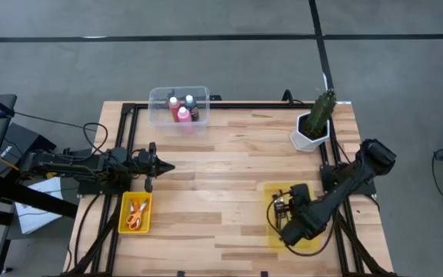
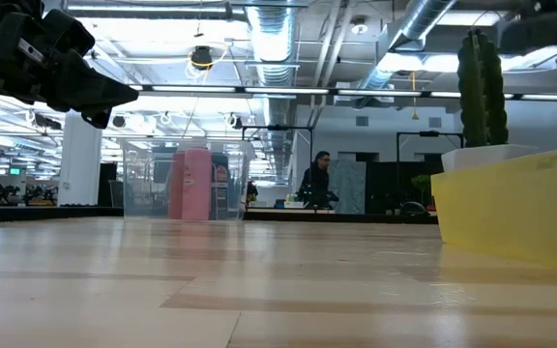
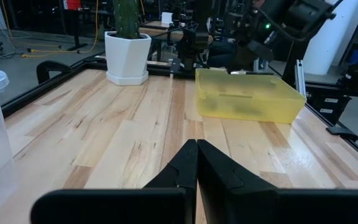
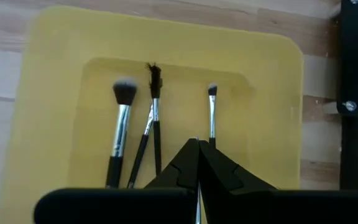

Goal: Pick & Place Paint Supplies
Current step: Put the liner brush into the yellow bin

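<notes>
The right gripper (image 4: 197,149) hangs directly over the yellow plastic tray (image 1: 271,201) at the table's front right, its two dark fingers closed on a thin brush. The left gripper (image 1: 162,167) is closed and empty, held above the bare boards at the left of the wooden table (image 1: 229,146), pointing toward the centre. A brush is in the right hand, so the step appears to be placing it in the brush tray. To do it well, the right fingers would need to descend before parting, line the brush up beside the others rather than across them, and settle it clear of the crossed pair.

Going left to right: the small yellow bin (image 1: 135,213) at the front left holds the orange-handled scissors (image 1: 135,215); a second pair cannot be made out there. The clear plastic box (image 1: 178,105) at the table's far edge holds the pink paint bottle (image 1: 182,114), a red bottle (image 1: 174,103) and a small dark white-capped bottle (image 1: 191,106), standing close together. The yellow tray holds thin dark-handled brushes: a fluffy pale-tipped brush (image 4: 120,127), a dark-tipped brush (image 4: 155,109) that another thin handle crosses, and a small flat-tipped brush (image 4: 212,112) lying separately beside them. The green plant in a white pot (image 1: 314,123) stands at the far right corner, well apart from the tray.
</notes>
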`<state>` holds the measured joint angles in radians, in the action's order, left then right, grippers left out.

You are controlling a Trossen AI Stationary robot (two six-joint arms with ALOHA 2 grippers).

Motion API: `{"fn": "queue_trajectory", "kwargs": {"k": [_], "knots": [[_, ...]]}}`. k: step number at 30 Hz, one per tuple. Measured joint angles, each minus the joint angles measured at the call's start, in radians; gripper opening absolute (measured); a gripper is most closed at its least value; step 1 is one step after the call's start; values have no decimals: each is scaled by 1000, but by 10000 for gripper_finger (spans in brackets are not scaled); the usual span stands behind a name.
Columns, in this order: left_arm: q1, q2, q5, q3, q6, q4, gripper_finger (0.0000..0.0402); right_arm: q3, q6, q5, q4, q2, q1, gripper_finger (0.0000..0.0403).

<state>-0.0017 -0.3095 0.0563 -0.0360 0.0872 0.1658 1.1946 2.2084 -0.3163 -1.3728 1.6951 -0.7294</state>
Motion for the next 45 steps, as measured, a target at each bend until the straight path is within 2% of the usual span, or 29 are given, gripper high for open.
{"fn": "queue_trajectory", "kwargs": {"k": [7,17,45], "knots": [[0,0,0,0,0,0,1,-87,0,-7,39,0,-9,0],[0,0,5,0,0,0,1,-187,0,-52,181,0,7,0],[0,0,1,0,0,0,1,-210,-9,-112,222,13,44,0]]}}
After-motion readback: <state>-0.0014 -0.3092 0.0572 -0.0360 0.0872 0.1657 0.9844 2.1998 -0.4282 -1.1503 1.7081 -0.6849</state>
